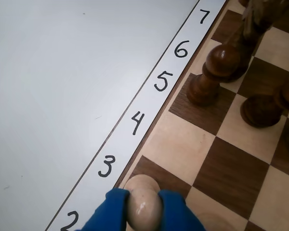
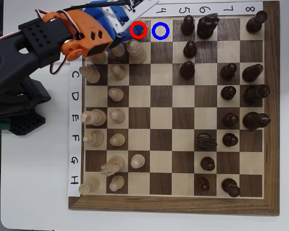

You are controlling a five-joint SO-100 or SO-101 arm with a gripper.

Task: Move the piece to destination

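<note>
The blue two-finger gripper (image 1: pixel 143 209) pinches the small cream wooden pawn (image 1: pixel 144 204); the blue-ringed light square (image 2: pixel 160 31) lies at three o'clock overhead.

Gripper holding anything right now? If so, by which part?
Yes: the blue-padded gripper is shut on the small pale cream wooden pawn, its fingers pinching the round head from both sides.

Sixteen dark pieces (image 2: pixel 229 119); two drawn rings (one red ring (image 2: pixel 132 30), one blue ring (image 2: pixel 154 31)); one board (image 2: pixel 173 204)
</note>
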